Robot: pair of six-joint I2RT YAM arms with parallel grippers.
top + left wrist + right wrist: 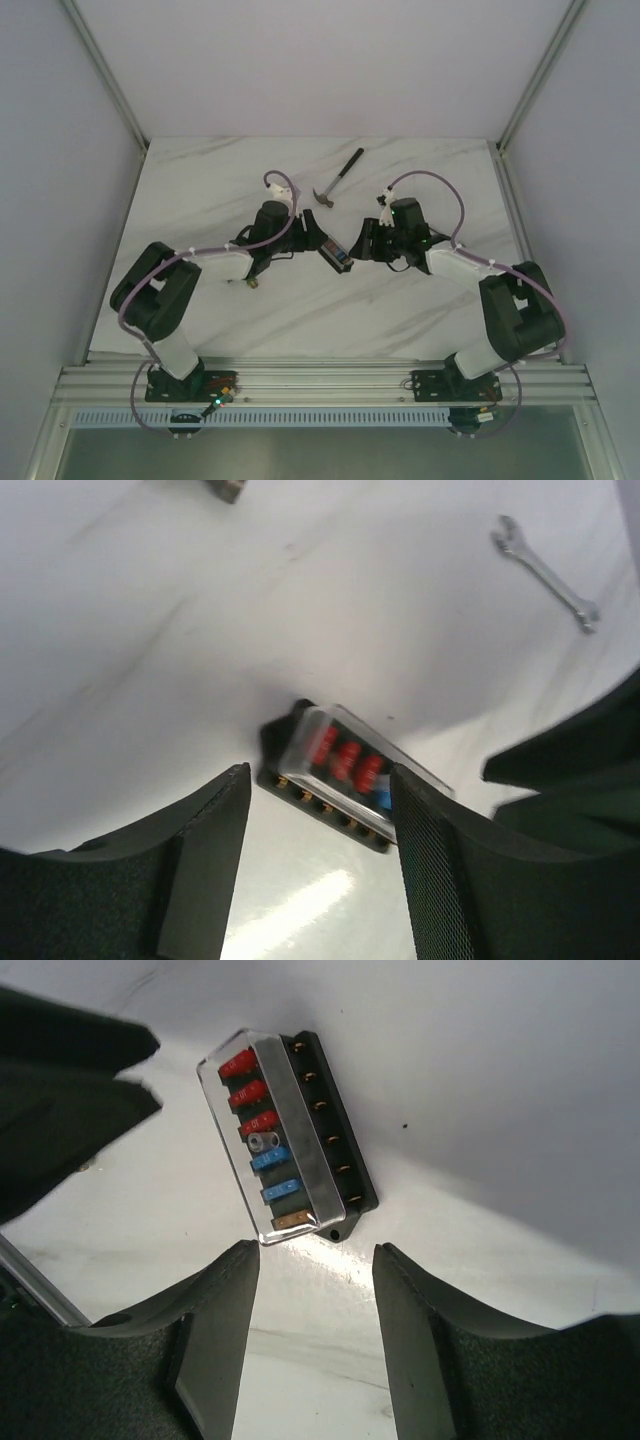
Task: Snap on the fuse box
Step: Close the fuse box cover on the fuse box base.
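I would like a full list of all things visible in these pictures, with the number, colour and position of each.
fuse box: one, black with a clear cover, red and blue fuses inside; mid-table, between the two grippers.
hammer: one, dark handle, metal head; on the table beyond the fuse box.
wrench: one, silver; on the table, seen only in the left wrist view.
table: one, white with grey veins; under everything.
left gripper: one, black, open; facing the fuse box.
right gripper: one, black, open; facing the fuse box from the other side.
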